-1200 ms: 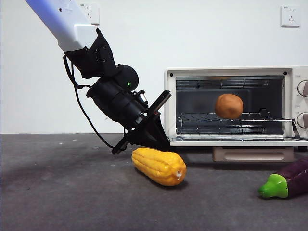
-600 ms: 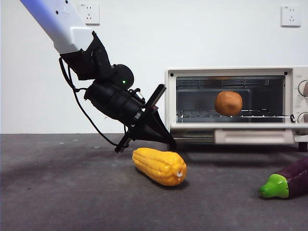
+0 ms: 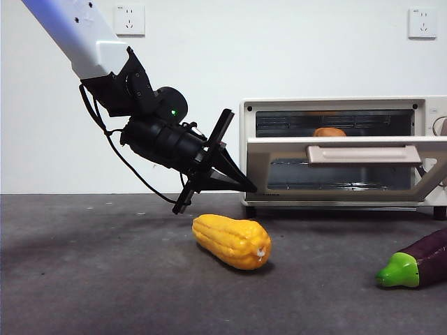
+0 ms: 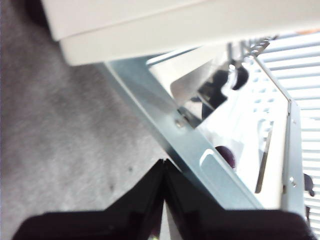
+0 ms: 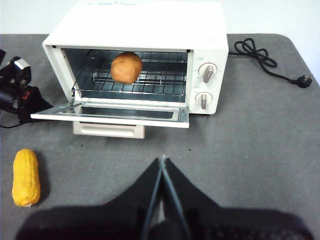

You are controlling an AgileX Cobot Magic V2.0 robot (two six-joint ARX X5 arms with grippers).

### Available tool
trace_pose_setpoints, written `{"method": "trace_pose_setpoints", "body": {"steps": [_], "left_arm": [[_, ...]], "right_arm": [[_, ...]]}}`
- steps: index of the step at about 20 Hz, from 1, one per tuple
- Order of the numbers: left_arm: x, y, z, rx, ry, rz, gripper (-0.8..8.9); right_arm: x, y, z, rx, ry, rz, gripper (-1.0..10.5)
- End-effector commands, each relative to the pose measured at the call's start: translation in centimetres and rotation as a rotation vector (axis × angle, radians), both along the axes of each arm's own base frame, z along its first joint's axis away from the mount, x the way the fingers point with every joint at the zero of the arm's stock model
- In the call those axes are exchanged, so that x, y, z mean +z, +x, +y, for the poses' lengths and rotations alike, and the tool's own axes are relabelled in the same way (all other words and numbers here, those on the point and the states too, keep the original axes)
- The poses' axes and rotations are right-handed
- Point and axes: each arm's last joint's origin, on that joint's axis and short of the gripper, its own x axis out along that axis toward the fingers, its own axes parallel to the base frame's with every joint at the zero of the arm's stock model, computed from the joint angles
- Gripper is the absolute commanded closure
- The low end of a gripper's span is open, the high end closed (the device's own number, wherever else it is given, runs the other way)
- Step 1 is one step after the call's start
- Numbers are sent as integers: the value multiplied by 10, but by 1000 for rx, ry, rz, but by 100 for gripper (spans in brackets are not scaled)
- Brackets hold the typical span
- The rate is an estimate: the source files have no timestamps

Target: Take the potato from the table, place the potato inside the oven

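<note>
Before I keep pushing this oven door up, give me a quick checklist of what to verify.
1. Potato on the wire rack inside the oven: ok.
2. Oven door position: not ok, about half raised in the front view, not yet shut.
3. Left gripper at the door's left edge, jaws shut: ok.
4. Right gripper waiting away from the door, jaws shut, holding nothing: ok.
5. Corn cob and eggplant lying on the table, away from the door: ok.
6. Door latch: cannot tell.
</note>
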Motion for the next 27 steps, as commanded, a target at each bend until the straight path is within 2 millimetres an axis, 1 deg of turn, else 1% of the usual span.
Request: {"method": "trace_pose_setpoints", "body": {"steps": [1, 6, 13, 18, 22, 27], "left_arm": [[1, 2, -4, -20, -48, -6, 819], [6, 5, -4, -18, -97, -4, 820], [7, 8, -3, -2, -107, 4, 820], [12, 7, -3, -33, -145, 18, 820], [22, 9, -4, -13, -176, 11, 820], [42, 13, -5, 17, -244, -25, 820]], "right_arm": [[0, 1, 0, -2, -3, -9, 954], [1, 1, 0, -2, 3, -23, 954], [1, 1, 0, -2, 5, -25, 954], [2, 1, 0, -3, 6, -27, 954], [2, 2, 0, -3, 8, -31, 954], [2, 2, 0, -7, 18, -30, 954]]}}
